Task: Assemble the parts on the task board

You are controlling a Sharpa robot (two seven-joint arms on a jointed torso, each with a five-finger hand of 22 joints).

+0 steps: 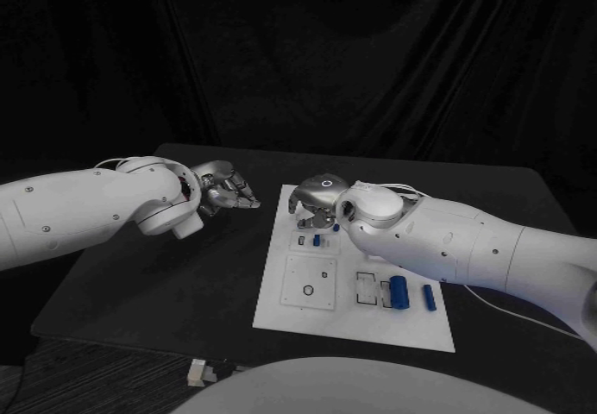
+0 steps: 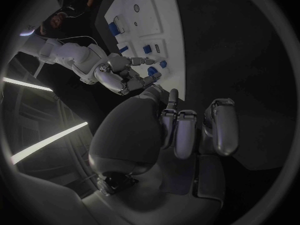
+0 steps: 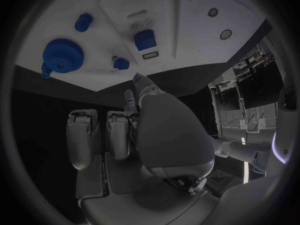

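A white task board (image 1: 280, 306) is lying in the middle of a black table (image 1: 149, 293), running from the centre of the head view down toward the lower right. The robot's left hand (image 1: 228, 191) is hovering over bare table just left of the board's upper left corner; in the left wrist view its fingers (image 2: 187, 130) are curling inward with nothing between them. The right hand (image 1: 311, 203) is hanging over the board's top end, at the centre of the head view. In the right wrist view its fingers (image 3: 106, 140) are folding down toward the palm, one fingertip is reaching out to the board's edge, and nothing is showing in its grasp. Two long blue parts (image 1: 399, 291) are lying side by side near the board's lower right, with a smaller blue part (image 1: 316, 241) just below the right hand. The right wrist view is showing a blue gear (image 3: 63, 55) at the upper left, a small blue cylinder (image 3: 83, 22) above it, and a blue block (image 3: 145, 39) near the top centre, all on the board.
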